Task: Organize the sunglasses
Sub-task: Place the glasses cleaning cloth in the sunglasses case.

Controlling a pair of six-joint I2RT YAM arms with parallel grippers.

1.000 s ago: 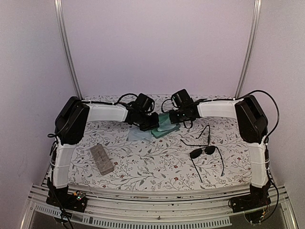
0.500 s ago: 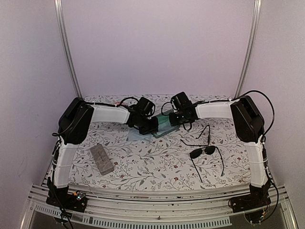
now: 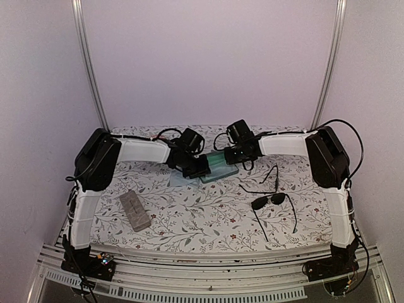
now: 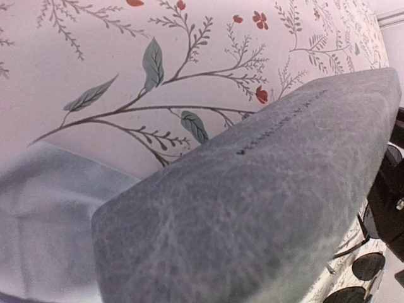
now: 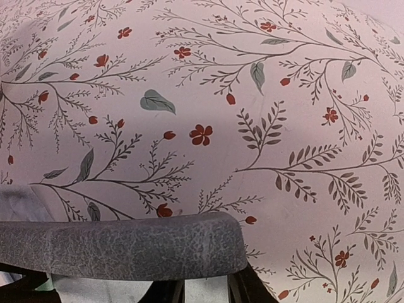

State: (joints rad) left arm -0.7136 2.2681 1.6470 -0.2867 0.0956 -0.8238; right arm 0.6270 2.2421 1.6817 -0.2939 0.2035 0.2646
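Left gripper (image 3: 202, 168), right gripper (image 3: 229, 159): both at blue-grey case (image 3: 219, 170); right part open, left open or closed could not be told. Judged step: opening case. Sunglasses (image 3: 270, 201) lay well apart, right of case. Next move needed lid parted and one arm freed.

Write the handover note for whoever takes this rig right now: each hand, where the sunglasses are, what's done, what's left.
Left hand: at the left end of the oblong blue-grey case, far centre; open or shut cannot be told.
Right hand: at the same case's right end; part open.
Sunglasses: the dark-lensed aviator pair and the thin black wire pair lie arms out on the floral tablecloth, right of centre, clear of both hands.
Done: nothing stowed; neither pair is in a case.
Left: both pairs. The oblong tan-grey case lies near left.
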